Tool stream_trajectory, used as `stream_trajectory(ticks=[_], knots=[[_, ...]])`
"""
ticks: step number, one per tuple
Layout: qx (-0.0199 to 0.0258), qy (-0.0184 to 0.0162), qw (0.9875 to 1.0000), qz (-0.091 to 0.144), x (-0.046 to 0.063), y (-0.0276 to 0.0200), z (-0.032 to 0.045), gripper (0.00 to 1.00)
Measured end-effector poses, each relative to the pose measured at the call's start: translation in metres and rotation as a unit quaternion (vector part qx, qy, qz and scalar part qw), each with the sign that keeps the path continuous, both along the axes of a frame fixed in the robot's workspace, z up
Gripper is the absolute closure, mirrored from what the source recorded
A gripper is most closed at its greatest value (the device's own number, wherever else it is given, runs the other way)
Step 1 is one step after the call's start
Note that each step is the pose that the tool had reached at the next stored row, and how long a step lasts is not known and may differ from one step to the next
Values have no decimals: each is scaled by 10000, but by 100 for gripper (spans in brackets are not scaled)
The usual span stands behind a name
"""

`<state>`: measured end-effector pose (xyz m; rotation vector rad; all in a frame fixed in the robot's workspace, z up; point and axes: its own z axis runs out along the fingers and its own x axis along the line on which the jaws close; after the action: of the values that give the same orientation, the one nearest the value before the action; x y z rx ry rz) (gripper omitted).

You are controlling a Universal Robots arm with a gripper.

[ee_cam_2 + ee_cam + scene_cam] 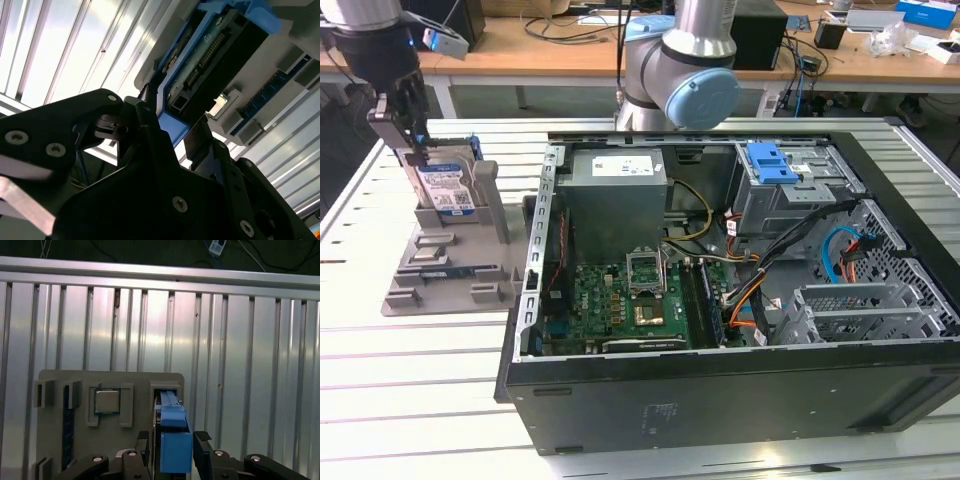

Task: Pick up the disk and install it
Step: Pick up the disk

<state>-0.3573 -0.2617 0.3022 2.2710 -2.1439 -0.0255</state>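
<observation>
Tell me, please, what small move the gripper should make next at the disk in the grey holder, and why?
Probably close the gripper on the disk. In the first wrist view its fingers stand on either side of the blue carrier with small gaps showing, and the disk stands upright in the grey holder, not yet lifted.

Disk: matt blue plastic carrier. Table: shiny ribbed metal.

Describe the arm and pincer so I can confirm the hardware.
The arm has silver-grey tubular segments with rounded pale blue joint caps. The pincer is matte black and angular, with silver screw heads along its links.
</observation>
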Motion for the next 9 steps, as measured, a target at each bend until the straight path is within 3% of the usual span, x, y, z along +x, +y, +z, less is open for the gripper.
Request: stream_trajectory(ticks=[5, 9], knots=[[0, 1, 10000, 6, 0, 0, -109, 52], [0, 2, 10000, 7, 0, 0, -122, 52]])
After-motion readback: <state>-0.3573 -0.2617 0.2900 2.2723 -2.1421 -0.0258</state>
